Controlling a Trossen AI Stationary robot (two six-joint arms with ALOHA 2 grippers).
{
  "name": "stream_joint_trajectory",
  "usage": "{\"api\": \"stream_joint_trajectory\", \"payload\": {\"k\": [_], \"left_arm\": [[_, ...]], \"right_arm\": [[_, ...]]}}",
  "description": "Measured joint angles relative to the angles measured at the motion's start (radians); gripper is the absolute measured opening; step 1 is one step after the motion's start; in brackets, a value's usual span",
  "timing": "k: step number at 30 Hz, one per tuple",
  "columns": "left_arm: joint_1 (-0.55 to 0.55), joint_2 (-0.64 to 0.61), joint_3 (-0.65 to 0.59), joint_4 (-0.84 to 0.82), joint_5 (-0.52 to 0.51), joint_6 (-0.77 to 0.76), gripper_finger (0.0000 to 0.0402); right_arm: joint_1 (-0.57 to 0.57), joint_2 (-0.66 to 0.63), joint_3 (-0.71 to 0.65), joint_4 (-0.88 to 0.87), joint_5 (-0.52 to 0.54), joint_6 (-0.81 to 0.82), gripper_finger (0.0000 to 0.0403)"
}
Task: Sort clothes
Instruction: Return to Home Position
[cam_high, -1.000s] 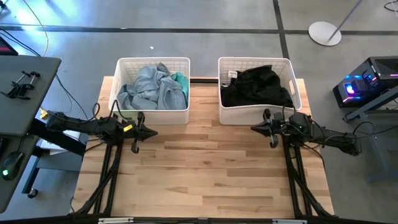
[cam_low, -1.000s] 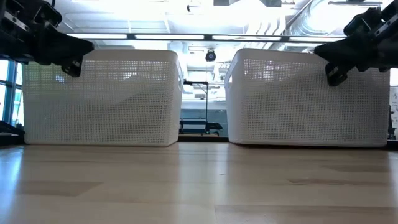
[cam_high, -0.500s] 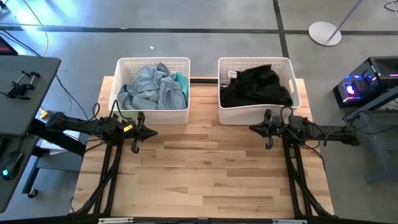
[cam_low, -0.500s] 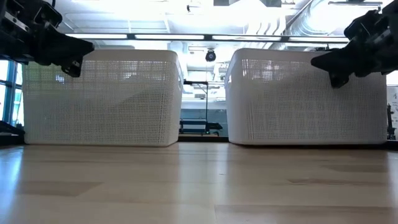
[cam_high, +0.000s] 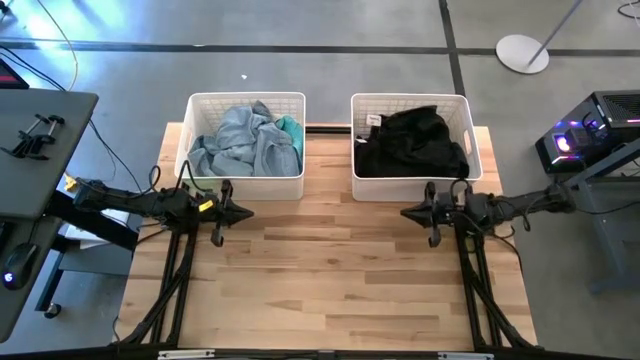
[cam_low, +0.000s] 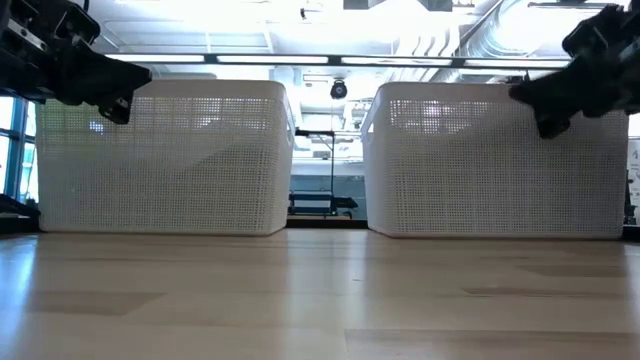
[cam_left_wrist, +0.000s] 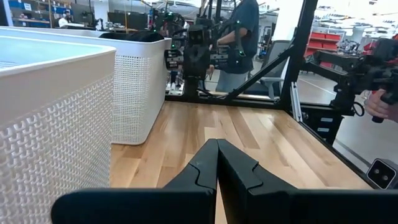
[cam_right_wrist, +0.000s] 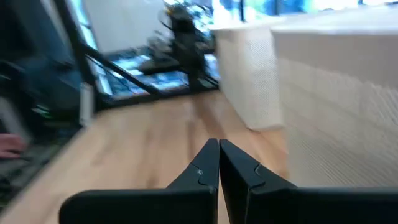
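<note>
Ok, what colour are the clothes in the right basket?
Black clothes, best seen in the high view.

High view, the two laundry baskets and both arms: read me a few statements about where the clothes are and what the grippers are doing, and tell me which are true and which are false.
1. The left basket holds light blue-grey denim garments and a teal garment. True.
2. The black clothes lie on the table. False: they sit inside the right basket.
3. The left gripper is shut and holds nothing. True.
4. The right gripper is clamped on a garment. False: it is shut on nothing, over the table in front of the right basket.
</note>
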Motion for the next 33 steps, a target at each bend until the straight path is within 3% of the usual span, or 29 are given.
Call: {"api": "stream_joint_trajectory", "payload": {"k": [4,8,13,23,33], "left_arm": [[0.000,0.000,0.000,0.000,0.000,0.000,0.0000],[0.000,0.000,0.000,-0.001,0.000,0.000,0.0000],[0.000,0.000,0.000,-0.001,0.000,0.001,0.0000],[0.000,0.000,0.000,-0.001,0.000,0.000,0.0000],[0.000,0.000,0.000,-0.002,-0.001,0.001,0.0000]], "right_arm": [[0.109,0.008,0.000,-0.013,0.133,-0.051,0.0000],[0.152,0.006,0.000,-0.013,0.137,-0.141,0.0000],[0.104,0.006,0.000,-0.011,0.127,-0.171,0.0000],[-0.070,0.008,0.000,-0.016,0.024,-0.101,0.0000],[-0.081,0.013,0.000,-0.023,-0.147,-0.074,0.0000]]}}
